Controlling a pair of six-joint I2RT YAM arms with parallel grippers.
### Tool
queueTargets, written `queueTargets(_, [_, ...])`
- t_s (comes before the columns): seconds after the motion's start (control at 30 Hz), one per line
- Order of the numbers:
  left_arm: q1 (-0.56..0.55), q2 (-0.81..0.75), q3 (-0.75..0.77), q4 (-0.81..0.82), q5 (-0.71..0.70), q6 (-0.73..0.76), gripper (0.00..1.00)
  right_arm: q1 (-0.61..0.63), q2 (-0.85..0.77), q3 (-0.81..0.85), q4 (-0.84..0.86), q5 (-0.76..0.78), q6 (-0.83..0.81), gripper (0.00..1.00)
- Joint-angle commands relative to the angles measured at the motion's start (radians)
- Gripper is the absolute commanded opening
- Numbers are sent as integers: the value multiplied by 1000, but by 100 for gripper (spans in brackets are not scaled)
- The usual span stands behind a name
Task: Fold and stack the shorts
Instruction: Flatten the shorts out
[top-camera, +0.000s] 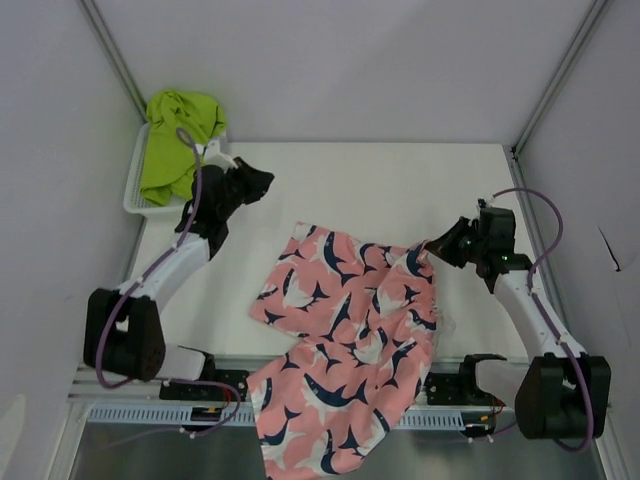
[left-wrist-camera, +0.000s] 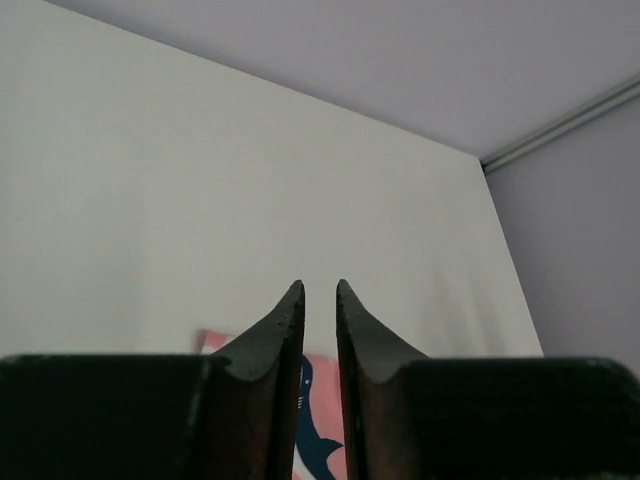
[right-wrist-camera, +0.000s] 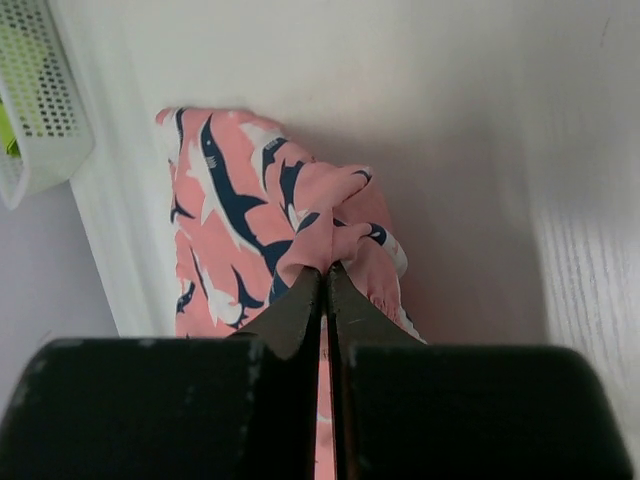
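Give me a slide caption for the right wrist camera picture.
Right gripper shut on a bunched edge of the pink shorts, white basket at left.

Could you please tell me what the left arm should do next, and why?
Probably lower the left gripper, slightly open and empty, onto the pink shorts' free left edge: the right gripper pinches only the right edge, and the shorts lie crumpled, unfolded.

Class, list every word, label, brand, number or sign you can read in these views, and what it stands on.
None: no text is readable in any view. The pink shorts carry only a navy-and-white shark print; the lime green shorts, white mesh basket and table show no lettering.
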Motion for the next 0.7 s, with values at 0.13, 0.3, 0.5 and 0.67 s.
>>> queueTargets(0.13, [-87,313,270,-203,134,79,31,0,248,196,80,44,-40,0])
queueTargets(0.3, [-109,415,350,-328,150,88,49,-2,423,300,79,51,-60,0])
queueTargets(0.5, [-127,454,408,-554,15,113,66,1,520,365,97,53,-66,0])
queueTargets(0.67, [-127,518,447,-622,-41,134,64,8,561,391,103,62,-69,0])
